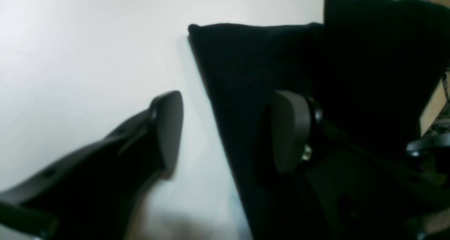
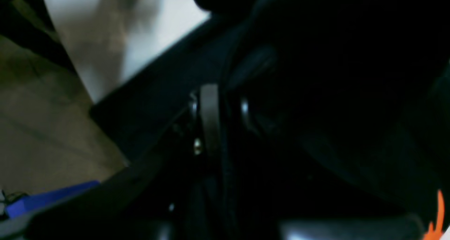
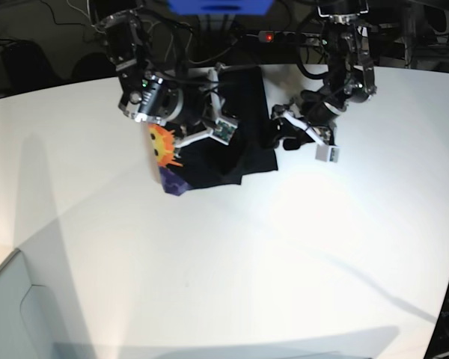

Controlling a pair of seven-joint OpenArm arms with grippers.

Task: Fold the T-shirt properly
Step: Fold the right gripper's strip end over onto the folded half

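- Where the base view gives only a dark heap at the table's far side, the left wrist view shows the left gripper with fingers wide apart, one over bare white table, the other over the shirt's straight folded edge.
- The right wrist view, very dark, shows the right gripper pinched together on black cloth.
- The base view shows the sun print, orange on purple, hanging below that gripper's arm.
- The shirt is matte black and bunched between both arms; the arms hide much of it.
- Cables trail behind the table.
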